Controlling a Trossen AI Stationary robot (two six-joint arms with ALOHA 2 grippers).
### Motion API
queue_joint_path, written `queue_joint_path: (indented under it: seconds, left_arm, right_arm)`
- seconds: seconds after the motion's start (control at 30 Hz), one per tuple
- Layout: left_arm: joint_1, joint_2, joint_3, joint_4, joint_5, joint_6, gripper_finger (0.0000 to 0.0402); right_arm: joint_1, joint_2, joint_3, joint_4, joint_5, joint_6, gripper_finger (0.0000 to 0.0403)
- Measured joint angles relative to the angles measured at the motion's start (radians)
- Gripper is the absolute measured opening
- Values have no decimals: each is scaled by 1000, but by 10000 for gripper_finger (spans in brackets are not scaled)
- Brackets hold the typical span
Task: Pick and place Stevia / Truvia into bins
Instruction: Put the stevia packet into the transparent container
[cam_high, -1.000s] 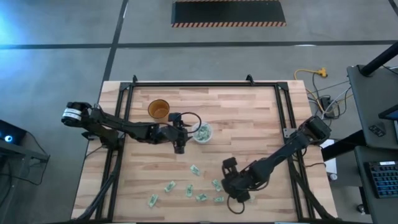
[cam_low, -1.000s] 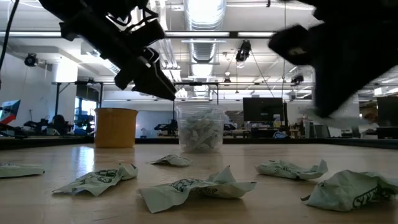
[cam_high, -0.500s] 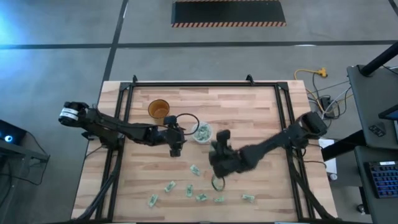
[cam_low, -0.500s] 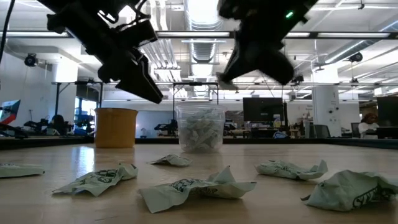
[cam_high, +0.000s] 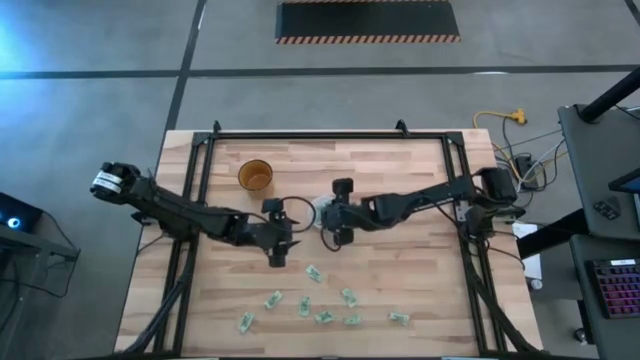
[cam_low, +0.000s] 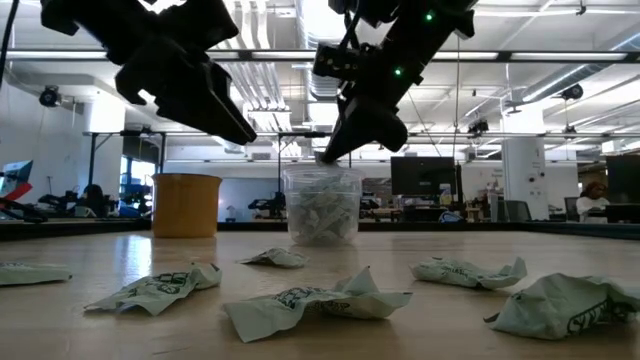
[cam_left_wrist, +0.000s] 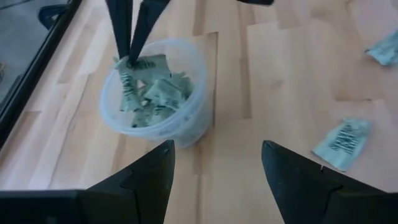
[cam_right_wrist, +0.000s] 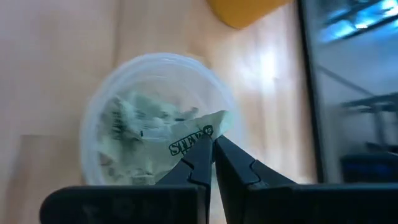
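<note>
Pinching one Stevia sachet (cam_right_wrist: 189, 140) between fingers pressed together, the right gripper (cam_right_wrist: 211, 149) is held directly over the mouth of the translucent cup (cam_right_wrist: 99, 118), the sachet's free end hanging above the heap already inside. In the left wrist view the same two fingertips are seen dipping just inside the cup rim (cam_left_wrist: 155, 127), with the packet at their tips.

A second ago this gripper was down at the near side of the table among the loose sachets; half a second ago it was in transit. It has now been carried across to the cup, so the pick is judged done and only the release remains. One more packet is about to be added to the bin.

The left gripper (cam_high: 277, 252) is noted with jaws spread and nothing between them. It has drifted away from the cup toward the near side over the past second, clearing room for the right arm, and now hangs just beside the cup on the left.

Loose sachets (cam_high: 315, 273) remain scattered on the wooden table (cam_high: 400, 170) nearer the front edge, well apart from the cup; several are counted in the high view. An amber cup (cam_high: 256, 176) stands farther back on the left, untouched.
</note>
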Motion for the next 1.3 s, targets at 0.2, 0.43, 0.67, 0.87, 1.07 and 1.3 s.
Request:
queue_joint_path:
  seconds: [0.2,0.43,0.67,0.87,1.07,1.3]
  left_arm:
    - [-9,0,0,3,-1,-2,224]
    - [-10,0,0,4,-1,-2,224]
    - [-13,0,0,-13,9,-26,224]
    - [-29,0,0,-19,24,-37,224]
    - [-62,0,0,-84,161,-149,224]
    - [-160,18,-13,-119,226,-348,224]
  right_arm:
    - [-11,0,-11,0,-92,-1,17]
    - [-12,0,-21,-23,-73,-2,80]
    - [9,-40,-14,-39,82,13,129]
    - [49,-114,-14,-166,82,106,141]
    - [106,-196,-33,-398,81,299,141]
    - [213,-318,-155,-518,10,487,138]
